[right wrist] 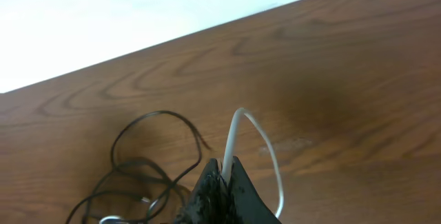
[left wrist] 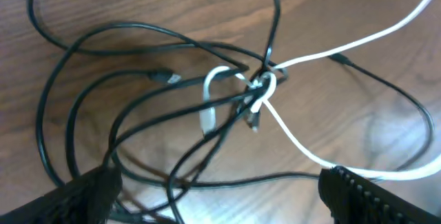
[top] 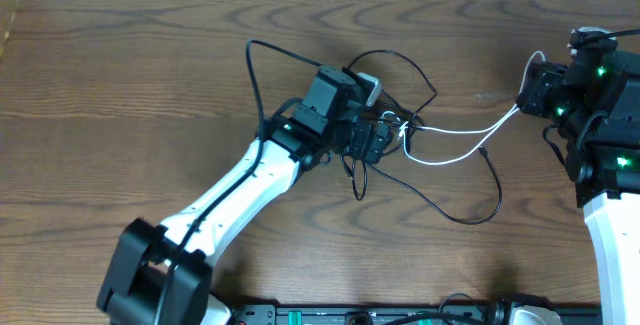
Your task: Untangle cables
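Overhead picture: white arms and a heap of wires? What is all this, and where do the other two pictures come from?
Two robot arms work at a wooden table, filmed from above. The other two views come from a small camera on each wrist. Thin black cables and one white cable lie tangled in a knot. The left end effector, that arm's two-finger pincer, is open over the knot and holds nothing. The right end effector is shut on the white cable.
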